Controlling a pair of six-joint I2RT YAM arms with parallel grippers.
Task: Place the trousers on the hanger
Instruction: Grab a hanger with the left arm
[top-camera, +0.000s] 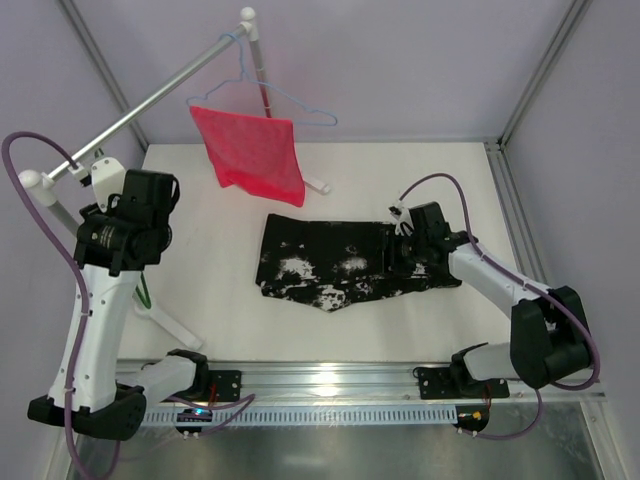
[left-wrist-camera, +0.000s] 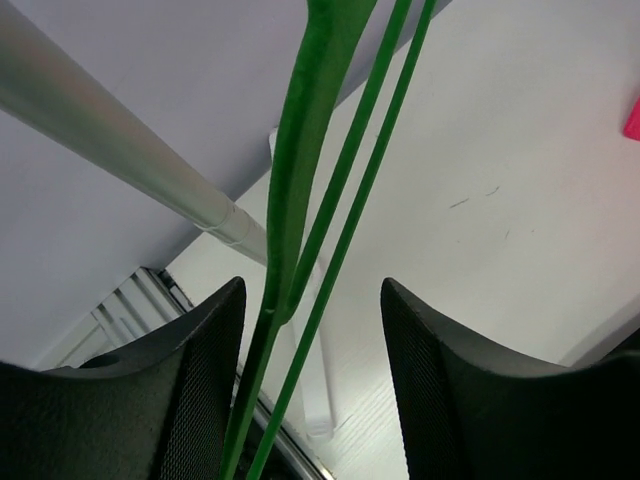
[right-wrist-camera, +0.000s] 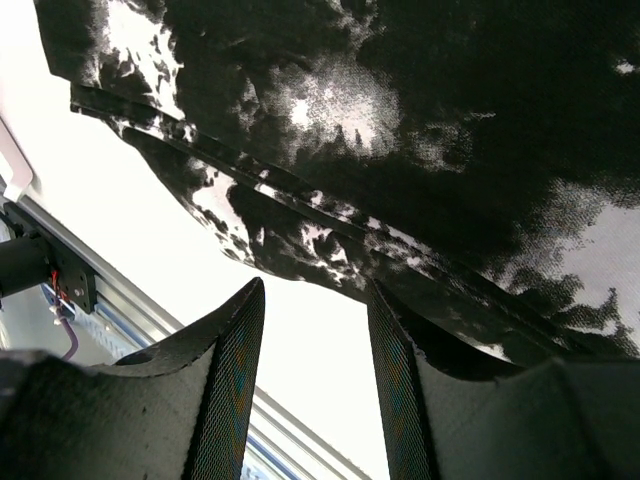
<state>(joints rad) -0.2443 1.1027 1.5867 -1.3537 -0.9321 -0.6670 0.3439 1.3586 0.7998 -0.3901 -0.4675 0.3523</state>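
The flat white surface (top-camera: 220, 290) is the biggest thing here, smooth and plain. In the middle of it lie the big black cloth trousers with white splotches (top-camera: 330, 265). They lie flat and spread wide, with a small point sticking out at the near edge. Seen close from the right wrist, the cloth looks soft, and long folded seams run across it.

A long shiny metal rod (top-camera: 150, 100) slants up over the far left side. A plain red mesh cloth (top-camera: 250, 150) hangs down from a thin pale blue wire hanger (top-camera: 290, 103) near the rod's far end. The cloth is full of tiny holes, like a net.

The thin bright green plastic hanger (left-wrist-camera: 300, 150) is up by the left arm, close to the metal rod. From above the arm hides nearly all of it. In the left wrist view one flat wide strip and two thin bars run up between the fingers. Its top is cut off, so I cannot see the hook.

The left gripper (left-wrist-camera: 312, 300) has its two black bumpy fingers wide apart, one on each side of the green hanger. They do not squeeze it.

The right gripper (right-wrist-camera: 315, 295) is down at the right end of the trousers. Its fingers are apart too, and white surface shows between them. I cannot tell if one finger touches the cloth.
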